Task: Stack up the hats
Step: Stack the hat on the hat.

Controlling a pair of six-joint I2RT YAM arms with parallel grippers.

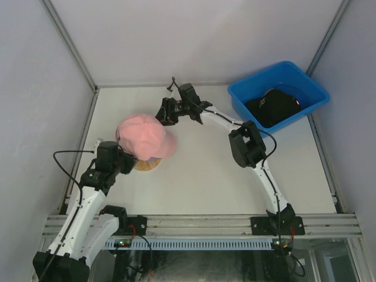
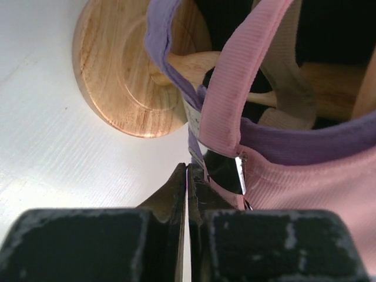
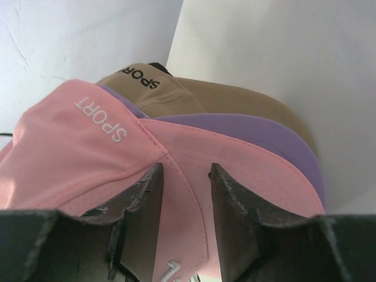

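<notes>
Three caps sit nested: the pink cap (image 3: 88, 158) on top, the purple cap (image 3: 264, 132) showing its brim beneath, the tan cap (image 3: 223, 97) lowest. Pink and tan both read SPORT. The right gripper (image 3: 185, 173) hangs over the pink brim, fingers parted.

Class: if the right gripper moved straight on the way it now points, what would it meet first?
Most likely the pink cap: its crown and brim fill the view straight ahead of the right gripper, whose jaws stand apart. How much gap remains is unclear.
</notes>
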